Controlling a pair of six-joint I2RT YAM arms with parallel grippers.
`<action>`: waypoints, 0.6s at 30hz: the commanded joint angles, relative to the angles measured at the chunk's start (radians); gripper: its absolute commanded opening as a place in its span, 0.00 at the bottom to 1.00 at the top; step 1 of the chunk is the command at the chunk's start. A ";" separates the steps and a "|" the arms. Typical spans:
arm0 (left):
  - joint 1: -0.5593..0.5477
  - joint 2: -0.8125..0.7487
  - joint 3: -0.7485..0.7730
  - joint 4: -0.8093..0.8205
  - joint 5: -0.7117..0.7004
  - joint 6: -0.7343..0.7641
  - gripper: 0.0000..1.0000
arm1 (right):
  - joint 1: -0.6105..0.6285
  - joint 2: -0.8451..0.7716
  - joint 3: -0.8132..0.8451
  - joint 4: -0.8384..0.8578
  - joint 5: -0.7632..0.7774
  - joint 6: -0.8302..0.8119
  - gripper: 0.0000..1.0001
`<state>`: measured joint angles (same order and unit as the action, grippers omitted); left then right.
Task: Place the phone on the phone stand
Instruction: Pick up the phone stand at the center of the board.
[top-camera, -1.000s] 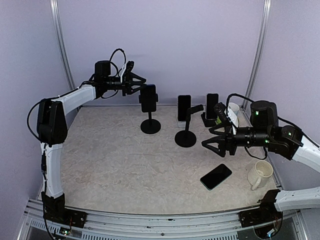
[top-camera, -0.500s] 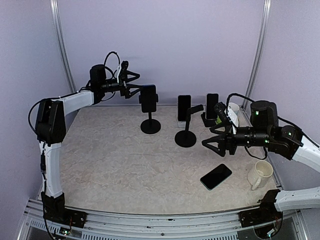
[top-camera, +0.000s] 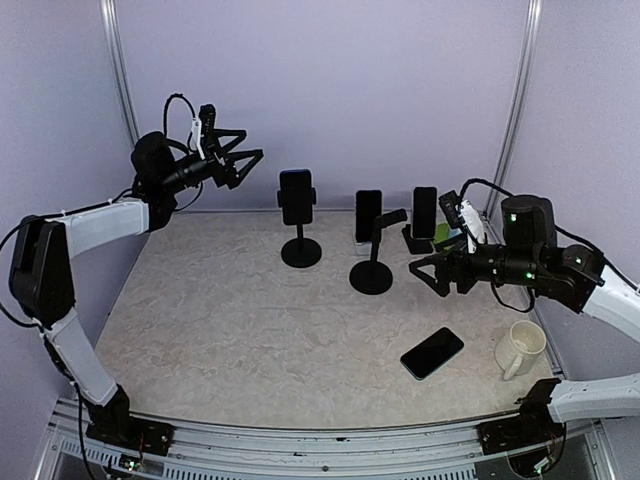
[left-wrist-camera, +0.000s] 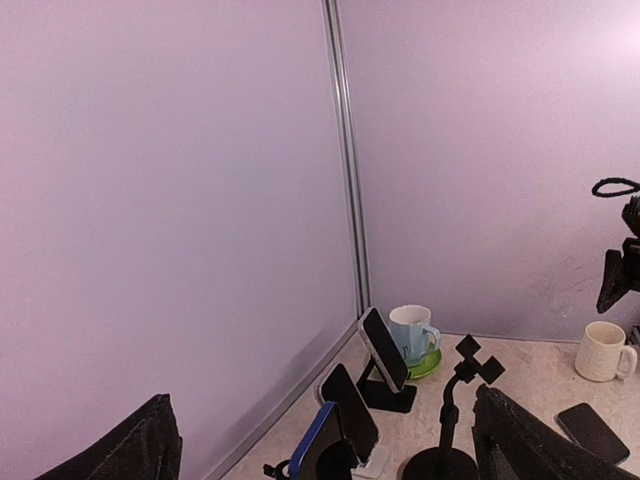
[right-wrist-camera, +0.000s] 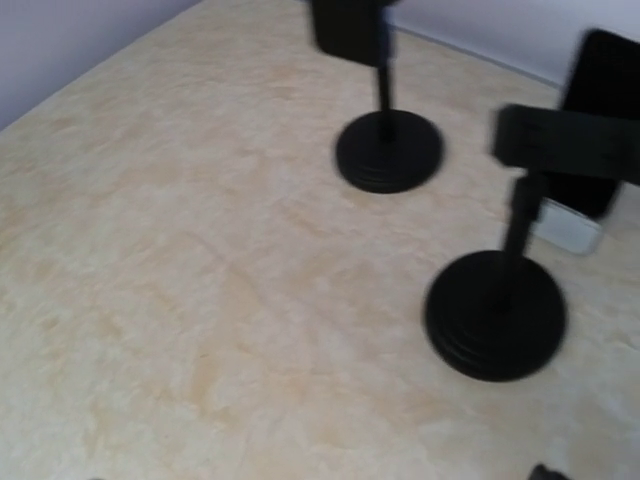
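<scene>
A dark phone with a blue edge stands upright in the clamp of a black round-based phone stand at the back of the table. My left gripper hangs open in the air to the left of it, well apart and holding nothing. In the left wrist view its two fingers frame the bottom corners, with the blue-edged phone low between them. A second black stand has nothing in its cradle. Another phone lies flat on the table at the front right. My right gripper is open and empty, hovering right of that second stand.
A phone leans on a white stand and one more on a black wedge stand at the back. A blue mug on a green saucer stands in the back right corner. A cream mug sits at the right edge.
My left gripper has let go of the phone on the stand, opened wide and drawn back to the left. My right gripper has opened wider and risen slightly.
</scene>
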<state>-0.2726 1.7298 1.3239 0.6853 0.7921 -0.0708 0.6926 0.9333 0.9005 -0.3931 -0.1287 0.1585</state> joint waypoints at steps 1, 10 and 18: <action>-0.113 -0.115 -0.133 -0.019 -0.161 0.023 0.99 | -0.080 0.031 0.009 0.074 -0.019 0.060 0.89; -0.391 -0.329 -0.454 -0.035 -0.395 0.034 0.99 | -0.300 0.185 0.038 0.299 -0.217 0.125 0.83; -0.631 -0.496 -0.660 -0.089 -0.638 -0.019 0.99 | -0.358 0.398 0.125 0.449 -0.301 0.159 0.63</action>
<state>-0.8249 1.3209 0.7448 0.6102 0.3141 -0.0475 0.3454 1.2686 0.9657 -0.0669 -0.3511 0.2993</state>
